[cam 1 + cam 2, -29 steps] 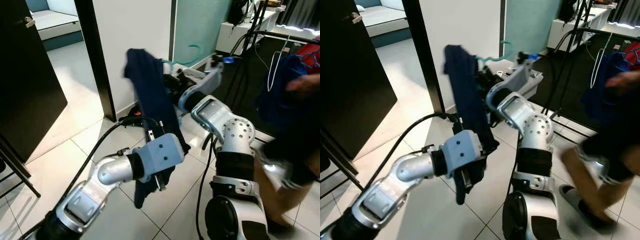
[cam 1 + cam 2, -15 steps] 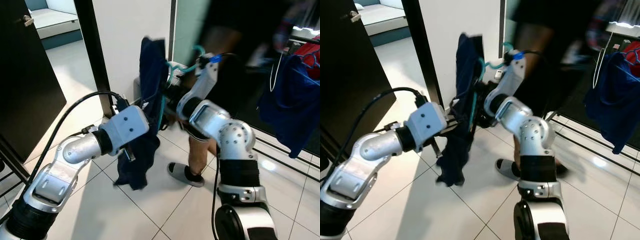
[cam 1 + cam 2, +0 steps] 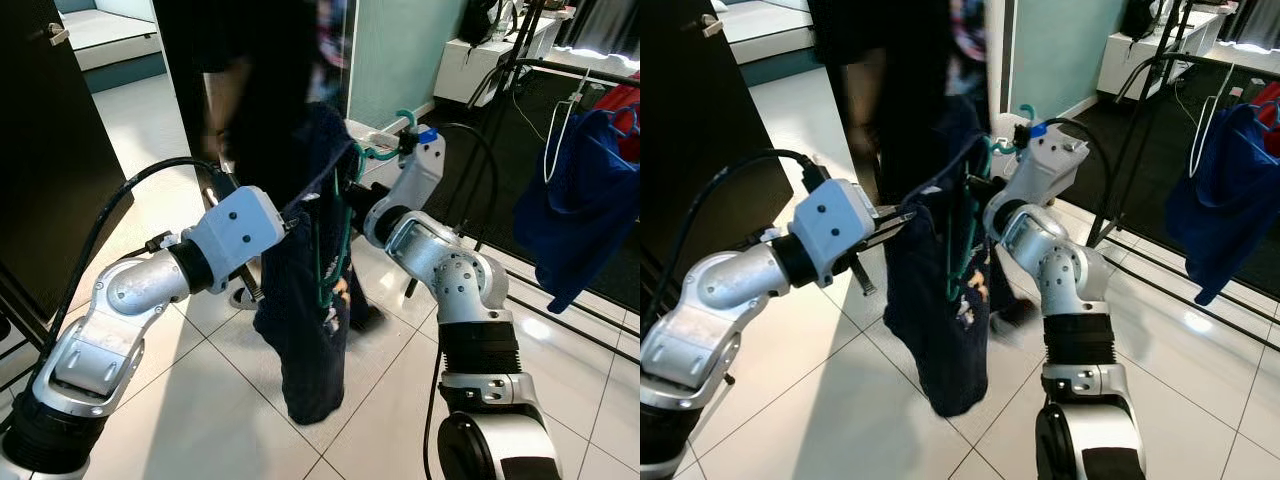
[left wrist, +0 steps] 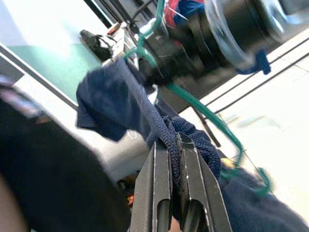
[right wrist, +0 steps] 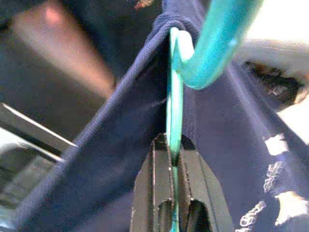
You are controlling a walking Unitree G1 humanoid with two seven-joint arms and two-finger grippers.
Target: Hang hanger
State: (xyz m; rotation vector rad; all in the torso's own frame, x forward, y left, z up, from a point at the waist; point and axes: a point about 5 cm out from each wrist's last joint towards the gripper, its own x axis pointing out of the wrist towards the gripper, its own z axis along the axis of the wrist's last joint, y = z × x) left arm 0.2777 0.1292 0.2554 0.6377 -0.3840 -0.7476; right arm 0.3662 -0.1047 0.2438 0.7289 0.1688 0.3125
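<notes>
A navy shirt (image 3: 310, 330) hangs in front of me on a teal hanger (image 3: 383, 152), drooping toward the tiled floor. My left gripper (image 4: 176, 140) is shut on a bunched edge of the shirt near its top, at the end of my left arm (image 3: 230, 235). My right gripper (image 5: 175, 145) is shut on the thin teal hanger wire just below the hook, with the shirt cloth draped on both sides. The right arm (image 3: 430, 250) reaches in from the right, and its fingers show in front of the cloth in the eye views.
A person in dark clothes (image 3: 255, 90) stands right behind the shirt, one foot (image 3: 365, 318) on the tiles. A black clothes rack (image 3: 560, 70) at the right carries a blue garment (image 3: 575, 210). A dark door (image 3: 50, 150) stands at the left.
The person has walked from the right to behind the shirt, on the left. The shirt has dropped from a raised, swinging pose to hanging lower between my grippers.
</notes>
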